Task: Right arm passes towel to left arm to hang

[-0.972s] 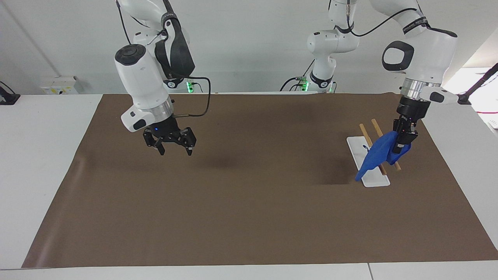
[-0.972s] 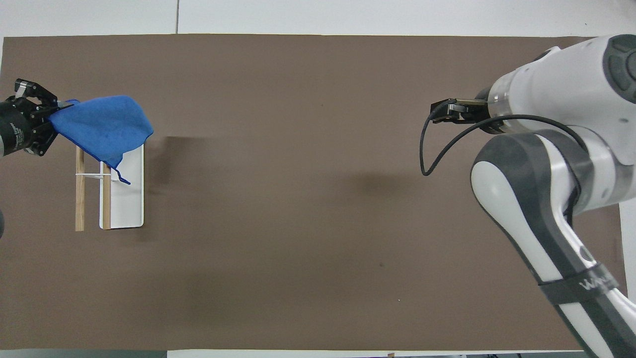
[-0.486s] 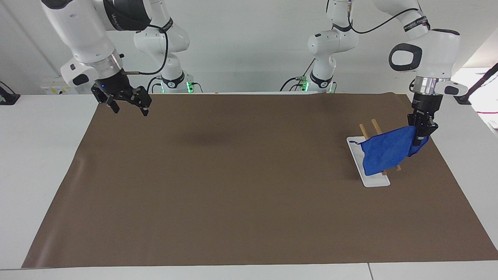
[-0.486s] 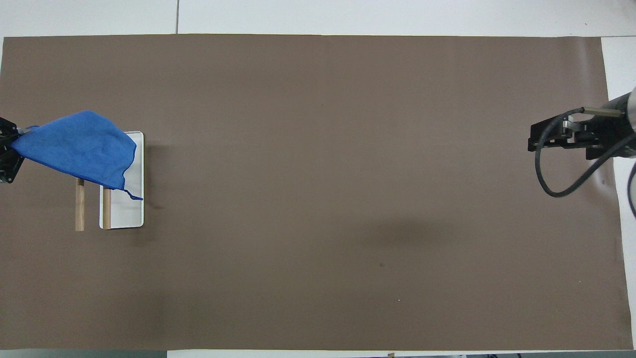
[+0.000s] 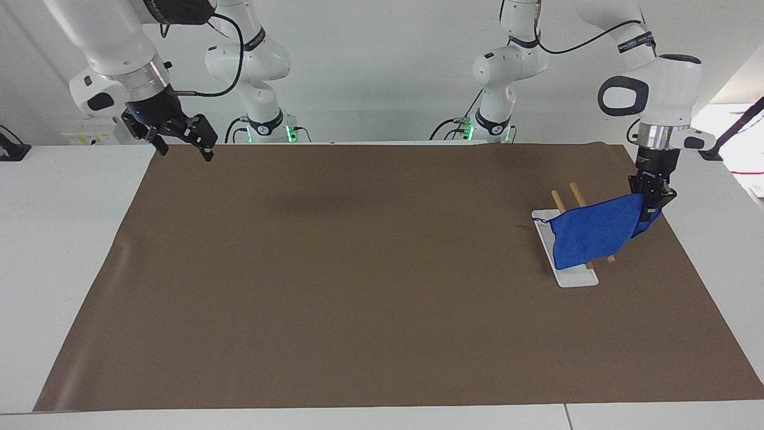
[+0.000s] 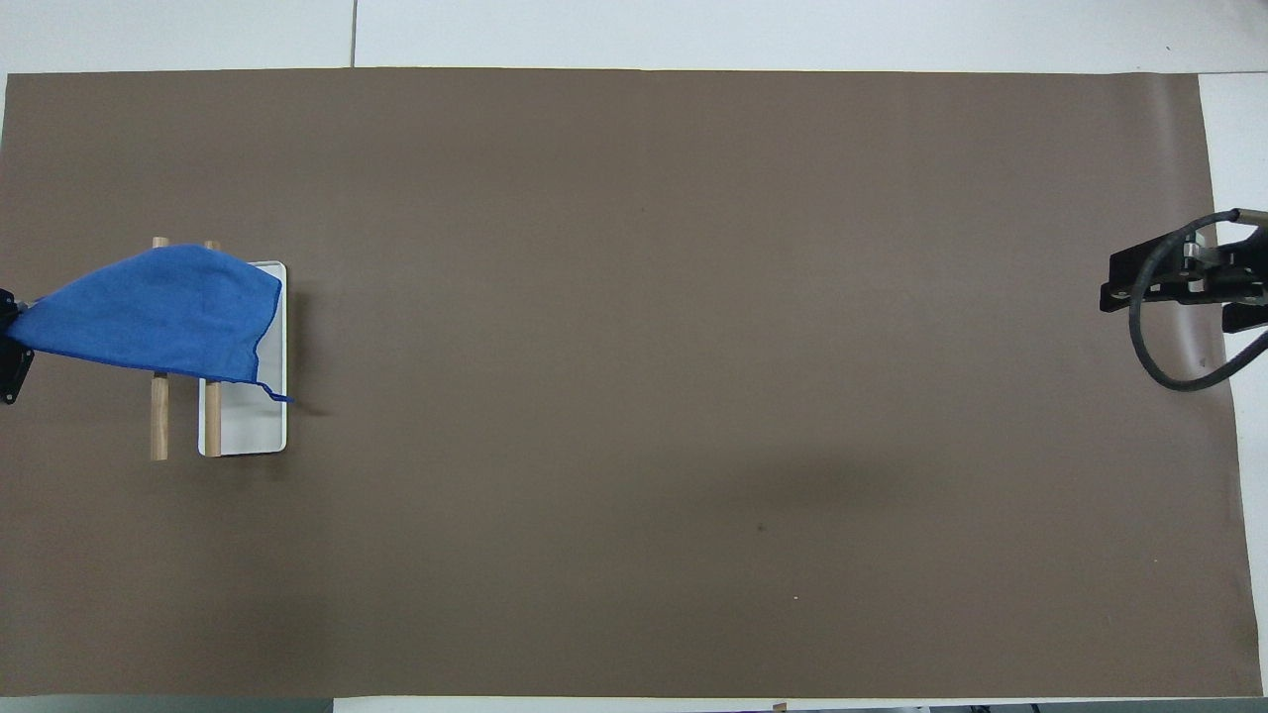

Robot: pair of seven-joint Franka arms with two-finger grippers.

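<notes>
While the towel [image 5: 591, 236] hangs pinched at one corner, the facing view lists as follows. Left gripper [image 5: 650, 200], right of frame: clenched on the towel's upper corner, above the mat [image 5: 358, 298] just past the rack [image 5: 564, 248]. Towel: spread from that corner down and across both wooden rails [image 5: 578, 196], its lower edge over the white base. Whether it bears on the rails or only passes above them cannot be told. Right gripper [image 5: 179, 132], upper left of frame: fingers spread, nothing held, waiting over the mat's corner.

Risk, judged: if the cloth is let go now, some of it lies to either side of the rails, but it may still slide off onto the base or mat. A snag on a rail end while the corner is drawn sideways could tip the light rack.

Overhead view lists as follows. Towel [image 6: 158, 312], left of frame: a wedge widening from the frame's left edge over both rails [image 6: 158, 416] to the base [image 6: 248, 426], a small loop trailing off its lower corner. Left gripper [image 6: 12, 347]: only a sliver at the left edge, at the towel's tip. Right gripper [image 6: 1184, 282], right edge: over the mat's border, cable looping below it.

Risk, judged: the towel sits toward the upper ends of the rails, not centred; a release here may leave it lopsided or let it slip off those ends.
</notes>
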